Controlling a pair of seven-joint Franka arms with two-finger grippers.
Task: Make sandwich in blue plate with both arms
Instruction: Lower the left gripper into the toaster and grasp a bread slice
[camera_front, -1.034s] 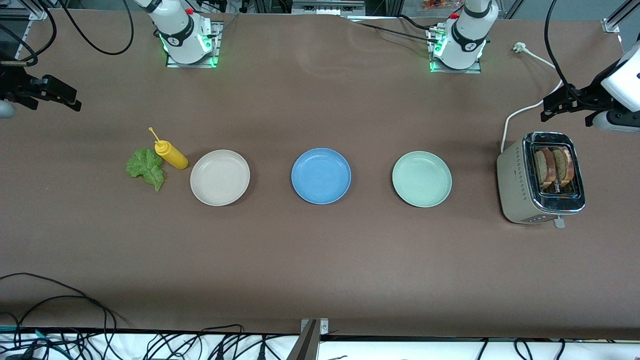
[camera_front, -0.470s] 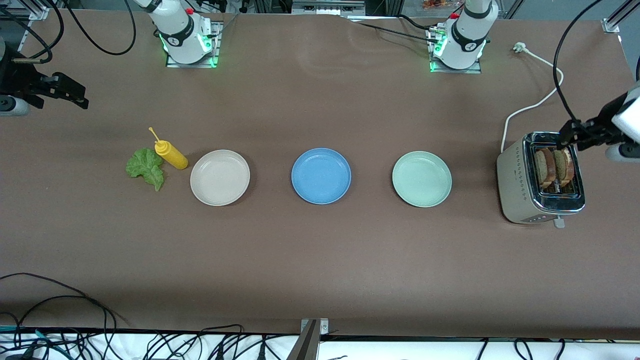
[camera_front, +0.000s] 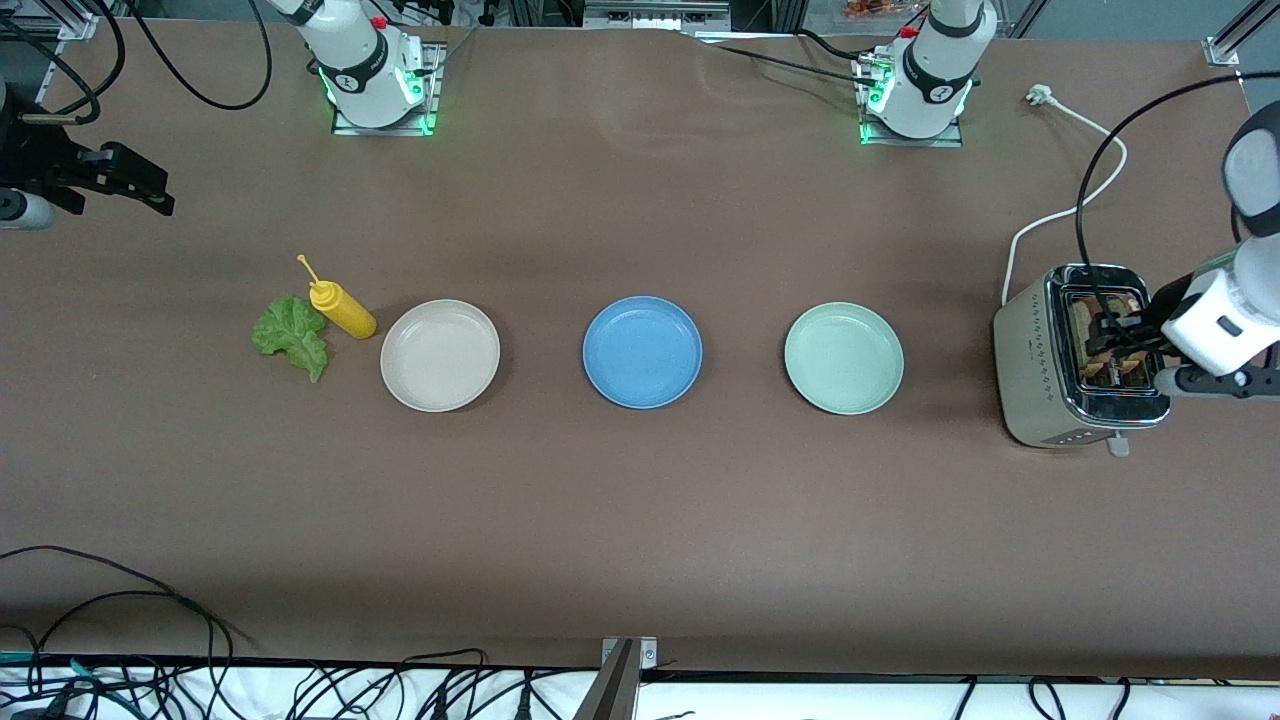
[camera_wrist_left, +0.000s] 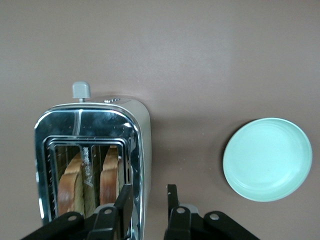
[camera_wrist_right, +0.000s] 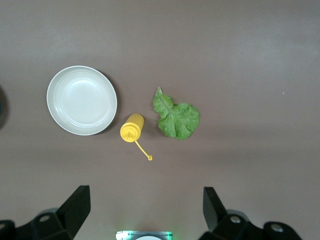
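Left tool (camera_wrist_left: 148, 192), fingers narrowly apart and empty, is hovering over brown toast slices (camera_wrist_left: 109, 176) in the silver toaster (camera_front: 1030, 372), needing to pinch one for the empty round blue plate (camera_front: 642, 352) mid-table (camera_front: 640, 520); wide-open right tool (camera_front: 132, 186) is waiting over the right arm's end.

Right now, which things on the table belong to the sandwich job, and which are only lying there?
Belong to the job:
- blue plate, bare
- two bread slices, standing in the toaster
- lettuce leaf, on the table
- left gripper, over the toaster
- right gripper, waiting open

Only lying there:
- yellow squeeze bottle
- beige plate
- pale green plate
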